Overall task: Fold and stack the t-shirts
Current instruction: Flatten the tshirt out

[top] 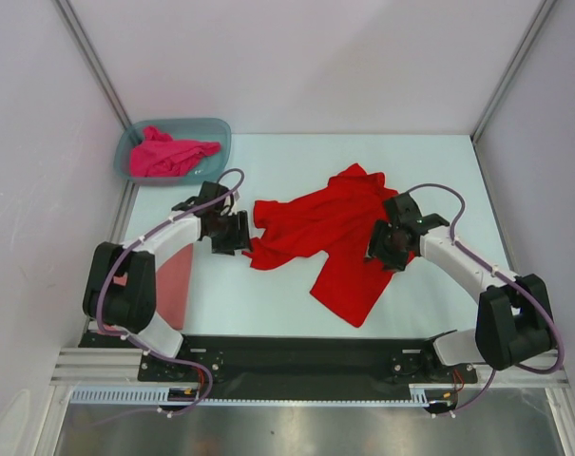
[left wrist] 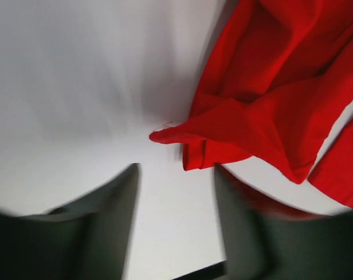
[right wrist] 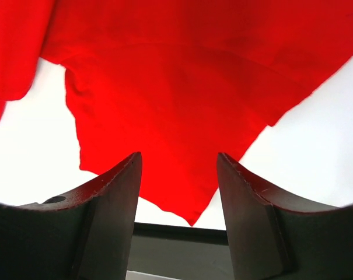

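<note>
A bright red t-shirt [top: 325,233] lies crumpled and spread in the middle of the table. My left gripper [top: 241,234] is open and empty just left of its left edge; in the left wrist view the gripper [left wrist: 176,170] is low over bare table, with a pointed fold of the red shirt [left wrist: 264,111] just ahead. My right gripper [top: 378,249] is open above the shirt's right side; in the right wrist view the gripper [right wrist: 179,157] is above a flat-lying part of the red cloth [right wrist: 182,99]. A magenta-pink shirt [top: 168,155] lies bunched in the tub. A salmon-pink shirt [top: 176,283] lies flat under my left arm.
The translucent blue-grey tub [top: 219,129] stands at the back left corner. White walls enclose the table [top: 439,180] on three sides. A black strip [top: 287,353] runs along the near edge between the arm bases.
</note>
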